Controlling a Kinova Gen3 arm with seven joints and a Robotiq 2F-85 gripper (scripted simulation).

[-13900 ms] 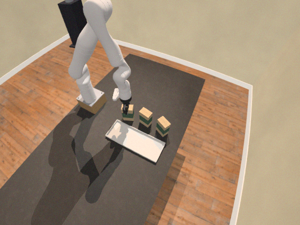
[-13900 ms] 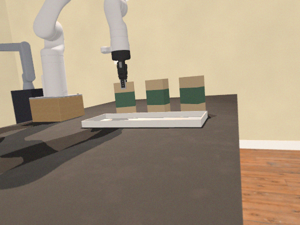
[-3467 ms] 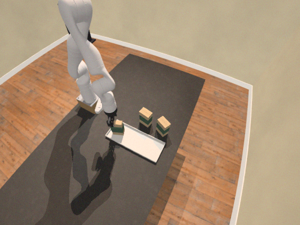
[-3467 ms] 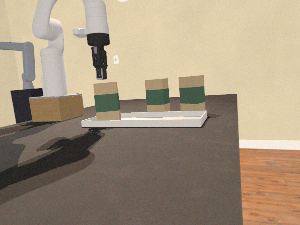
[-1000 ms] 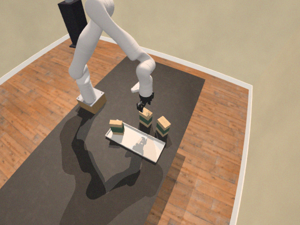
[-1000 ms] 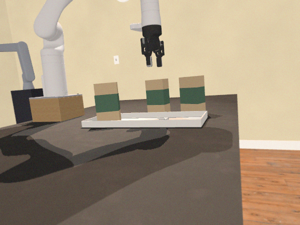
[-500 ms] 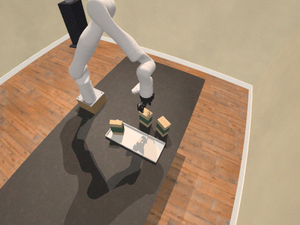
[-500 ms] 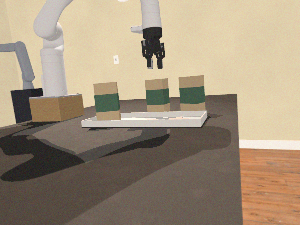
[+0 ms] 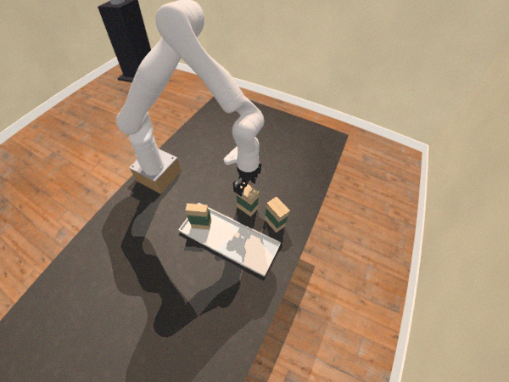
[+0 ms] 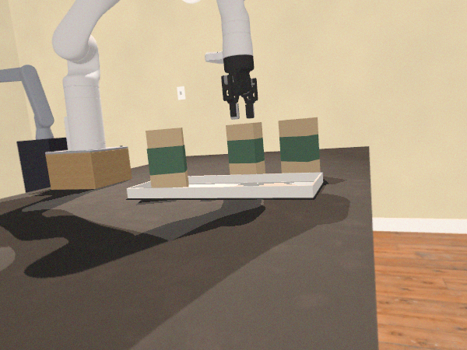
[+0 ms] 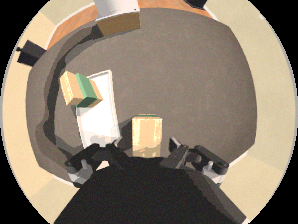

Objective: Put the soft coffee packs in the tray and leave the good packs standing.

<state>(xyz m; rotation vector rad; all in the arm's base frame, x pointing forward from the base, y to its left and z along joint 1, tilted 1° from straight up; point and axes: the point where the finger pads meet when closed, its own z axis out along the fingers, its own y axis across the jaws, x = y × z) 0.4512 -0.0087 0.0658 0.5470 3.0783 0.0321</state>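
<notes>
Three tan coffee packs with green bands stand upright. The left pack stands at the left end of the white tray. The middle pack and the right pack stand on the dark mat just behind the tray. My gripper is open and empty. It hangs a little above the top of the middle pack. In the wrist view the middle pack's top lies between my fingers.
The arm's tan base block stands on the mat to the left behind the tray. A black cabinet stands at the back on the wooden floor. The mat's right edge drops to the floor.
</notes>
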